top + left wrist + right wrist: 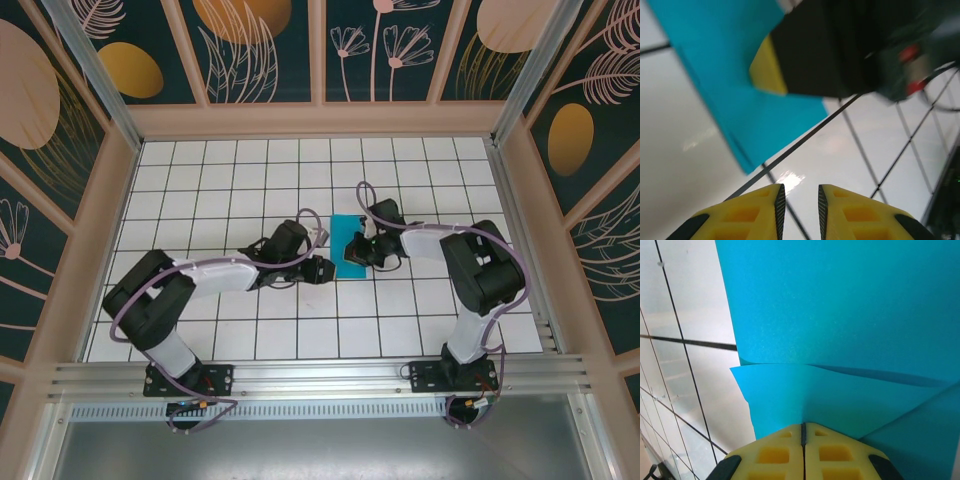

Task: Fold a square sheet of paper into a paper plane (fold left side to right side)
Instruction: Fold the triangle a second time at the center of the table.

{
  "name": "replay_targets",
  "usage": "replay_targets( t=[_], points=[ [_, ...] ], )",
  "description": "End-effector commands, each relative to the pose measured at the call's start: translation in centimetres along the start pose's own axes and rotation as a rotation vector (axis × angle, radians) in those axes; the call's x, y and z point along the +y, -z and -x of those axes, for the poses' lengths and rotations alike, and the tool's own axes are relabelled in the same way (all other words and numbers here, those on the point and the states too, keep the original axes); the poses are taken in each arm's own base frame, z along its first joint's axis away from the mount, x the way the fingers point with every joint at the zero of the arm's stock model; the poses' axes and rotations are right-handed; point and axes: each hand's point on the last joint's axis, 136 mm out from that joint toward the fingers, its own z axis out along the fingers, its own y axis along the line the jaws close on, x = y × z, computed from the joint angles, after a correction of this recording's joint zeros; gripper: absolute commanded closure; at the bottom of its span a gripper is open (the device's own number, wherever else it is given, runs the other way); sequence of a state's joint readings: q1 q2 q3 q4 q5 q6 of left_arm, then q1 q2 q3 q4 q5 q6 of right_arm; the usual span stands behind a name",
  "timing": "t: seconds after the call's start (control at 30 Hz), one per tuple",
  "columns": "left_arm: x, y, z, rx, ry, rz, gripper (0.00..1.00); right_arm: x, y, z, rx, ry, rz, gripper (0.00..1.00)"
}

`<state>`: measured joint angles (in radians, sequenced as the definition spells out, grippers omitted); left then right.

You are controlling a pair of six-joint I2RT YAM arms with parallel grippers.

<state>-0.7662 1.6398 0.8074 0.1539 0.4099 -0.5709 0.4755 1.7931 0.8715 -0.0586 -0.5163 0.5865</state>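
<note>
The square sheet of paper is bright cyan-blue and lies creased near the middle of the white grid table, about one tile wide. My right gripper reaches onto it from the right. In the right wrist view the right gripper is shut, and a raised flap of the paper runs right into its fingertips. My left gripper hovers just left of the sheet's near corner. The left wrist view shows the left gripper with a narrow empty gap, the paper ahead, and a yellow finger of the right gripper on it.
The white grid table is walled by a wooden frame with patterned panels. An aluminium rail runs along the near edge by the arm bases. The two arms come close together at the centre.
</note>
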Motion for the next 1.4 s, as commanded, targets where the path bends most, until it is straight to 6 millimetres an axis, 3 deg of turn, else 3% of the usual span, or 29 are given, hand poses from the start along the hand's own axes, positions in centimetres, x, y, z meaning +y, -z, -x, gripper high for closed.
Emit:
replay_targets(
  t=[0.0,0.4,0.67,0.93,1.1,1.23,1.37],
  points=[
    [-1.2,-0.2,0.7,0.006,0.004,-0.056,0.73,-0.9,-0.5,-2.8,0.069,-0.04,-0.037,0.92],
    [0.1,-3.6,0.2,0.063,0.019,-0.071,0.73,-0.4,-0.9,-2.8,0.085,-0.055,-0.017,0.92],
    [1.7,-4.8,0.6,0.049,0.034,-0.005,0.73,-0.7,-0.9,-3.3,0.102,-0.057,-0.027,0.92],
    [3.9,-5.5,-1.7,0.116,0.047,0.06,0.73,0.0,-0.6,-2.6,0.08,-0.038,-0.015,0.92],
    [5.4,-5.6,-3.5,0.164,0.057,0.106,0.73,1.4,0.4,-0.9,0.029,-0.001,0.0,0.92],
    [6.1,-5.5,-4.3,0.178,0.063,0.122,0.73,2.3,1.4,0.3,-0.004,0.016,0.008,0.93],
    [6.2,-5.3,-4.5,0.177,0.064,0.128,0.73,2.9,1.2,0.3,0.006,0.018,0.024,0.94]
  ],
)
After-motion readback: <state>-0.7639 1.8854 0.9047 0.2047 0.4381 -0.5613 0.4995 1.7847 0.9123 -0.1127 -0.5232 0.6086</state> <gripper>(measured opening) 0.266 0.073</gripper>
